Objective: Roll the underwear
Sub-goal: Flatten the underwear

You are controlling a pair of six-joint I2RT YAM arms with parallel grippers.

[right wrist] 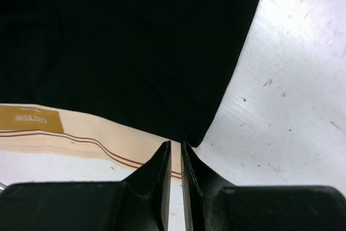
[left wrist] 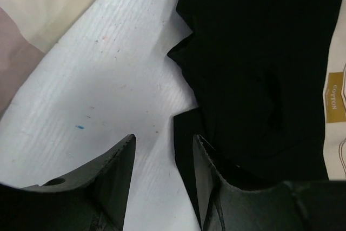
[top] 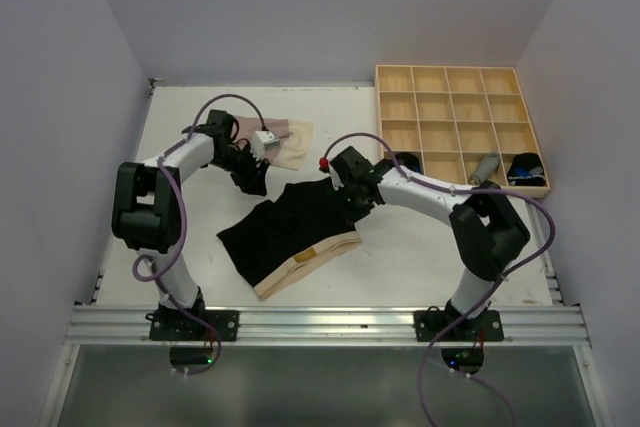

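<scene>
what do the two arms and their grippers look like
left arm and right arm: white links, bulky black joints, a purple cable along each. left gripper and right gripper: black, two tapered fingers. small red knob by the right wrist

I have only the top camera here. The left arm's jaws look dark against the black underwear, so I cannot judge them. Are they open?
Observer: Yes. In the left wrist view the left gripper is open and holds nothing. It is over the table, at the edge of the black underwear.
Operator: And the right one?
Observer: The right gripper is almost shut, with only a thin slit, at the garment's corner. Whether it pinches cloth I cannot tell.
Operator: Is there any marking on the cloth?
Observer: A tan label reading COTTON sits on the beige band.
</scene>
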